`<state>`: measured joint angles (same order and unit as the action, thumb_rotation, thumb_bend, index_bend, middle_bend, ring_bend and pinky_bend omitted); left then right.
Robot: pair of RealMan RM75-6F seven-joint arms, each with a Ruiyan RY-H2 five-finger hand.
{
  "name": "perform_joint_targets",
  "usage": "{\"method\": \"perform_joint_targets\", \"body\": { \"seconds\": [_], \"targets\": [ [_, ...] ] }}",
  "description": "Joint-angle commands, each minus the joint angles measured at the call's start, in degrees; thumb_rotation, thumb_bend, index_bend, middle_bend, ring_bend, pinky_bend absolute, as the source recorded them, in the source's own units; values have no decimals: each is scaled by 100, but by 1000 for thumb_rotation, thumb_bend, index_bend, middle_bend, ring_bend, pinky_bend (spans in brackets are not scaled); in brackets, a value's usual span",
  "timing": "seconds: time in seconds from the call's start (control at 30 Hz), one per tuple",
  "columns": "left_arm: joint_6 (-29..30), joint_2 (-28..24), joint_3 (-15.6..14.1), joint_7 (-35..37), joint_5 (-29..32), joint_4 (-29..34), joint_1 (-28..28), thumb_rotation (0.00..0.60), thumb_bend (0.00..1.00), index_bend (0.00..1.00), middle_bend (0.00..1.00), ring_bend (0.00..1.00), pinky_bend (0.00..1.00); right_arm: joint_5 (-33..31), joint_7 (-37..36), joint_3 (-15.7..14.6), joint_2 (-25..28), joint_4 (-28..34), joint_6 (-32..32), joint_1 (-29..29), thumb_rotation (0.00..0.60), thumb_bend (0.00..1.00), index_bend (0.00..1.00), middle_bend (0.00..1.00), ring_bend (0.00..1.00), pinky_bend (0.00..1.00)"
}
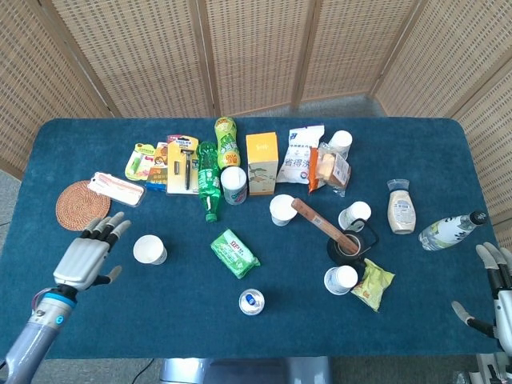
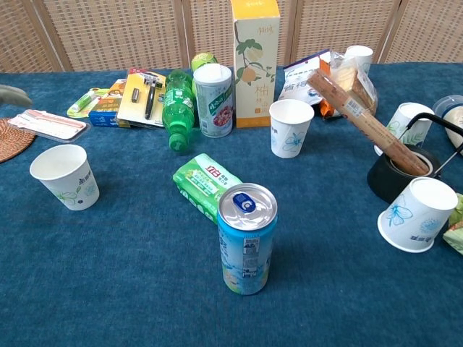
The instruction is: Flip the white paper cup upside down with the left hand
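A white paper cup (image 1: 150, 249) with a faint leaf print stands upright, mouth up, on the left part of the blue table; the chest view shows this cup (image 2: 65, 176) at its left side. My left hand (image 1: 88, 254) hovers just left of the cup with its fingers spread and nothing in them, a small gap apart from it. A blurred fingertip (image 2: 14, 94) of it shows at the chest view's left edge. My right hand (image 1: 496, 290) sits off the table's right front corner, fingers apart and empty.
A round woven coaster (image 1: 82, 205) lies behind the left hand. A green packet (image 1: 234, 253) and a blue can (image 1: 251, 302) are right of the cup. Other paper cups (image 1: 282, 209), a green bottle (image 1: 209, 182), boxes and a black kettle (image 1: 349, 244) crowd the middle and right.
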<state>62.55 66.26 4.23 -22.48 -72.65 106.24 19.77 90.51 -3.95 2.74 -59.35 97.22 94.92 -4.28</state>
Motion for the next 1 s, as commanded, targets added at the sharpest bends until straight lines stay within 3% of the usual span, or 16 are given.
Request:
{"method": "perform_joint_targets", "body": {
  "seconds": [0.03, 0.23, 0.47, 0.53, 0.6, 0.67, 0.77, 0.87, 1.0],
  "targets": [
    [-226, 369, 46, -472, 521, -7, 261, 600, 383, 17, 0, 0, 0, -8, -26, 5, 6, -1, 4, -2, 600, 209, 0, 0, 0, 16],
    [-295, 695, 51, -939, 1014, -45, 518, 600, 383, 14, 0, 0, 0, -55, -106, 24, 26, -20, -8, 1, 600, 208, 0, 0, 0, 16],
    [-277, 979, 42, -1002, 1237, -199, 688, 600, 382, 27, 0, 0, 4, -66, -146, 23, 28, -31, -40, 15, 600, 210, 0, 0, 0, 16],
    [-253, 1052, 15, -995, 1237, -269, 713, 600, 382, 41, 0, 0, 51, -81, -161, 28, 28, -39, -46, 16, 600, 208, 0, 0, 0, 16],
    [-228, 1100, -5, -996, 1277, -303, 731, 600, 382, 61, 12, 11, 175, -102, -178, 34, 30, -46, -58, 20, 600, 208, 0, 0, 0, 17],
    [-180, 1129, -15, -1011, 1280, -328, 746, 600, 383, 94, 75, 71, 293, -114, -192, 38, 32, -50, -66, 22, 600, 208, 0, 0, 0, 17],
    [-83, 1158, -34, -1013, 1229, -345, 755, 600, 384, 159, 198, 181, 383, -116, -196, 39, 31, -54, -71, 26, 600, 208, 0, 0, 0, 16],
    [-18, 1169, -54, -1023, 1206, -345, 766, 600, 384, 188, 269, 242, 432, -109, -183, 36, 29, -51, -72, 27, 600, 209, 0, 0, 0, 16],
    [15, 1190, -79, -1002, 1206, -348, 790, 600, 385, 192, 294, 247, 437, -106, -173, 33, 27, -47, -65, 23, 600, 210, 0, 0, 0, 16]
  ]
}}
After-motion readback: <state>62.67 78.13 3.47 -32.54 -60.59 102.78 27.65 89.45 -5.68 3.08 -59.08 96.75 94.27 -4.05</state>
